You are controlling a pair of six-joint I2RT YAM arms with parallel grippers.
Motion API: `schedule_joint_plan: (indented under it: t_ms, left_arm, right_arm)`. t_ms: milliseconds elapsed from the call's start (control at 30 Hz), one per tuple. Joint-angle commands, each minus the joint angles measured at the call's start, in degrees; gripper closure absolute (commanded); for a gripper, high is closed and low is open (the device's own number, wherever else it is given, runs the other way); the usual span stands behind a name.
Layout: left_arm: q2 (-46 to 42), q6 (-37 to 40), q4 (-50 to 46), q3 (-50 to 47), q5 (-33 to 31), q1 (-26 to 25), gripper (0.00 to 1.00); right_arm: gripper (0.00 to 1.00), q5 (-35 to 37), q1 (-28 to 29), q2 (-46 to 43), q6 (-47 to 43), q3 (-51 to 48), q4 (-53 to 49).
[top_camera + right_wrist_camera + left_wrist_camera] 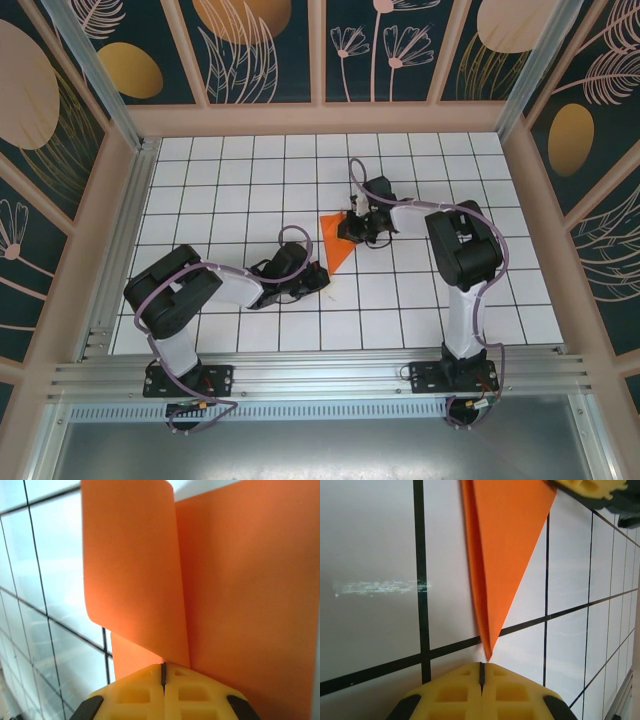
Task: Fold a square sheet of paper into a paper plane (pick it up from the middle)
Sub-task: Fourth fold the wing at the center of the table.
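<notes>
Paper, orange and folded to a point, lay on the gridded tabletop between my arms, my right jaws pinched shut on its raised flap, my left jaws fully closed at its tip, grip there unclear.

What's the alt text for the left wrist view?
A folded orange paper narrows to a point just ahead of the shut yellow fingertips of the left tool at the bottom edge. It lies on a white table with a black grid. The right tool is at the paper's wide end, top right.
</notes>
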Motion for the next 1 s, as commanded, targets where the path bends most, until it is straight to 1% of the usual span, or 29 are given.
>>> schedule_joint_plan:
  t_ms: [0, 133, 200, 300, 367, 467, 567, 667, 833, 933, 967]
  left_arm:
    - [0.8, 0.4, -10.6, -2.8, 1.4, -1.3, 1.00]
    - [-3.8, 0.8, -11.5, -2.0, 0.0, -1.3, 1.00]
    - [-8.0, 1.4, -11.1, -1.6, -1.3, -1.3, 1.00]
    - [-11.9, 2.2, -10.8, -0.5, -3.4, -1.3, 0.96]
    - [-12.9, 2.4, -9.9, 0.4, -4.0, -1.3, 0.90]
    - [-12.0, 1.7, -8.3, 1.2, -4.1, -1.3, 0.87]
    - [-9.8, 1.7, -10.4, 2.9, -5.4, -1.3, 0.85]
    - [-7.4, 1.4, -14.8, 5.1, -7.5, -1.3, 0.87]
    - [-3.8, 1.2, -14.8, 6.7, -4.9, -1.3, 0.90]
    - [-3.6, 0.9, -15.8, 6.9, -5.0, -1.3, 0.92]
    - [-1.7, 0.9, -16.5, 7.0, -4.9, -1.3, 0.93]
  right_arm:
    - [0.96, 3.2, -0.7, 1.9, -1.7, 1.1, 0.9]
    - [0.96, 2.6, 0.1, 0.8, -0.9, -0.8, 1.3]
    - [0.96, 3.2, 0.8, -0.7, 0.1, -2.5, 1.4]
    - [0.96, 3.8, 2.1, -2.9, 2.2, -5.3, 2.1]
    - [0.96, 4.3, 3.3, -4.7, 4.4, -7.6, 2.7]
    - [0.96, 5.5, 6.0, -7.3, 8.1, -10.9, 3.7]
    - [0.96, 7.2, 8.6, -9.5, 11.8, -13.7, 4.2]
    - [0.95, 8.3, 10.6, -11.6, 15.5, -16.4, 5.5]
    - [0.96, 9.0, 12.2, -12.5, 17.9, -17.7, 6.2]
    - [0.96, 9.2, 12.3, -12.4, 18.0, -17.4, 5.8]
    - [0.96, 9.2, 12.3, -12.4, 17.9, -17.2, 5.8]
